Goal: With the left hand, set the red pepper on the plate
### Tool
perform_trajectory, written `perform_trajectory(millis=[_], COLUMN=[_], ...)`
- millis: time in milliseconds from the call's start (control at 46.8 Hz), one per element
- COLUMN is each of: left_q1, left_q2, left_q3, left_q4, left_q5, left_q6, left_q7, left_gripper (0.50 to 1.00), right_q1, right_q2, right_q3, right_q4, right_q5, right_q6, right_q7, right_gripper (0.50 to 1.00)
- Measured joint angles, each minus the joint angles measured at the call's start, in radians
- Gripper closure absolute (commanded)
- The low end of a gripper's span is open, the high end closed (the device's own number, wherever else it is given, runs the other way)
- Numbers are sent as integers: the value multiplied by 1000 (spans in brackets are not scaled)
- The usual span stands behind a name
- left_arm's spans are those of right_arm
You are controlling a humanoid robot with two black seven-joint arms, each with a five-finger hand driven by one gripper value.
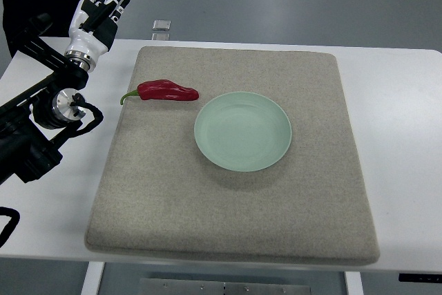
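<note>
A red pepper with a green stem lies on the grey mat, just left of the plate. The pale green plate sits empty near the mat's middle. My left hand is up at the far left, beyond the table's back edge, fingers spread and holding nothing. It is well apart from the pepper, above and to its left. The right arm does not show.
The mat lies on a white table. A small clear block sits at the table's back edge. My left arm's black links lie over the table's left side.
</note>
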Motion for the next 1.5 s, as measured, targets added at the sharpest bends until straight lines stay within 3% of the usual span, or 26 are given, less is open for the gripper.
perform_trajectory(millis=[1326,1497], left_q1=[-3,-3], left_q2=[0,0], left_q3=[14,4], left_q4=[12,11], left_q5=[4,5], left_q6=[-31,-88], left_q7=[-1,0], left_gripper=[500,500], right_q1=[0,-1], right_q2=[0,0], right_q3=[0,0], right_q4=[0,0], right_q5=[0,0], right_q6=[0,0], right_q7=[0,0], right_gripper=[572,572])
